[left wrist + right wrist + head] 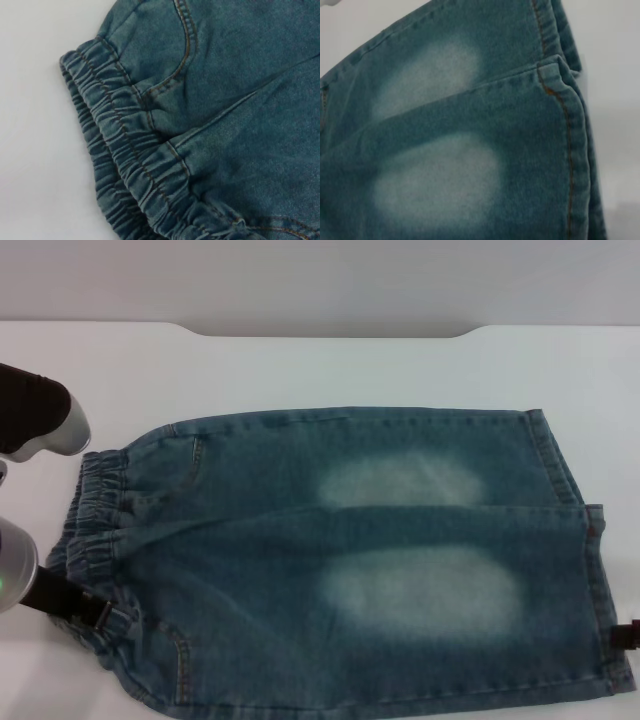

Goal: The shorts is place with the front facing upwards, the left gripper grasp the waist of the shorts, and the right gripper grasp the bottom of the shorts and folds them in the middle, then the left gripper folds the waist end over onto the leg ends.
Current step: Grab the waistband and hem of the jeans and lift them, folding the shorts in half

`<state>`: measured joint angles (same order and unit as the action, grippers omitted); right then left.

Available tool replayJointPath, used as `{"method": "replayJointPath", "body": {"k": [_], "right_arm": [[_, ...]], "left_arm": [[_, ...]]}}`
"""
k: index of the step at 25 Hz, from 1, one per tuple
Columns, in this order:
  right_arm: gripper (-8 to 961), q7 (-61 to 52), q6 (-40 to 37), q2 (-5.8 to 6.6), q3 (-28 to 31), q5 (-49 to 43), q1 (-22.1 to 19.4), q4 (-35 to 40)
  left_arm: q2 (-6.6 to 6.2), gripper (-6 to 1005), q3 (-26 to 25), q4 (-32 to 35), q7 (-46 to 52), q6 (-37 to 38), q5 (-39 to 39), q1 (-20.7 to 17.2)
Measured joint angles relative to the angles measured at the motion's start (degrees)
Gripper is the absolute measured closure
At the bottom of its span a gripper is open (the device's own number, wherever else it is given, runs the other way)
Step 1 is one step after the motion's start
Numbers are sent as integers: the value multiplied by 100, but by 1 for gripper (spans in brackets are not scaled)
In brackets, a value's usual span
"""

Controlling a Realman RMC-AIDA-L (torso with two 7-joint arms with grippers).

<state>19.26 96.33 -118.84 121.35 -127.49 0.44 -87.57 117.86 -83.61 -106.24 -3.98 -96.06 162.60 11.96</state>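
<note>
Head view shows the shorts point(340, 560) lying flat and front-up on the white table point(300, 365), the gathered waistband point(95, 540) toward the robot's left and the leg ends point(585, 560) toward its right, with two pale faded patches point(415, 590) across the front. At the left edge the left gripper point(85, 608) reaches in low, its black claw touching the near part of the waistband behind a silver wrist with a green glow; whether its fingers are apart or clamped on the cloth cannot be told. At the right edge, only a small black tip of the right gripper point(628, 634) shows beside the near leg hem point(605, 590), its fingers' state unreadable. Both wrist views show denim at close range and some of the white table.
</note>
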Motion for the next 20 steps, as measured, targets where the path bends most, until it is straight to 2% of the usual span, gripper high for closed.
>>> {"method": "replayJointPath", "body": {"k": [20], "right_arm": [[303,161,-117,-8,-6,-121,343,750]], "left_arm": [[0,963,3,93,-65,2,-14,55]]}}
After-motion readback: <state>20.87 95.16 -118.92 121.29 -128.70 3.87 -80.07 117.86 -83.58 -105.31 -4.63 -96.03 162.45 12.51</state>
